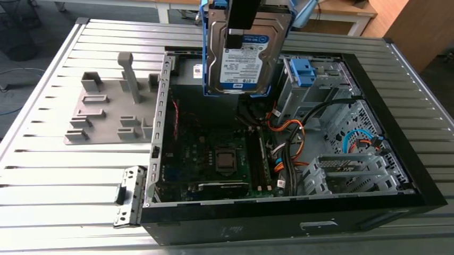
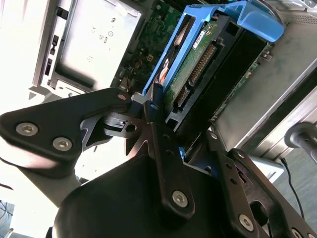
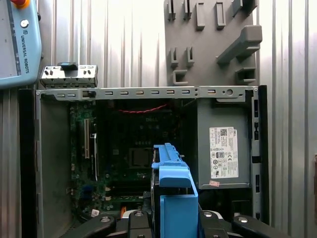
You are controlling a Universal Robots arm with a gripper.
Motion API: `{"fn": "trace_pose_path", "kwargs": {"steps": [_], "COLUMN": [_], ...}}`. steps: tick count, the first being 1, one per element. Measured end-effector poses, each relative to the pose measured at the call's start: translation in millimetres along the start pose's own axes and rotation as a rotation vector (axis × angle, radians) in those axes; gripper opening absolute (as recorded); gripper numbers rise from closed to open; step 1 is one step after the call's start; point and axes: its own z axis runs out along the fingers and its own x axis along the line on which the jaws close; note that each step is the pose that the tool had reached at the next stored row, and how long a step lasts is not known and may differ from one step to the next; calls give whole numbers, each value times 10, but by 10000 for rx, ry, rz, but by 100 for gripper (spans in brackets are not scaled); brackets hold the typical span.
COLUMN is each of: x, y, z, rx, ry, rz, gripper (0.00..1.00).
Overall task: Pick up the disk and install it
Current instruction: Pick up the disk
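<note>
Disk (image 1: 245, 61) hung upright in the air, above the open computer case (image 1: 284, 218) on the metal table (image 1: 50, 180). The gripper (image 1: 243, 22) was squeezed tight on it, one finger on each side.

disk (image 1: 245, 56) clear above open case (image 1: 284, 219), cables (image 1: 289, 155) crowding drive cage (image 1: 330, 85)

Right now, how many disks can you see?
1. The disk hangs in the gripper, which is shut on it, above the open case. More could be hidden inside the drive cage.
</note>
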Motion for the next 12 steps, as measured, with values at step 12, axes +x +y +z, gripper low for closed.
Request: {"fn": "trace_pose_path", "kwargs": {"steps": [12], "x": [58], "y": [-1], "z": [-2], "rx": [0], "ry": [1], "rz": [0], "gripper": [36]}}
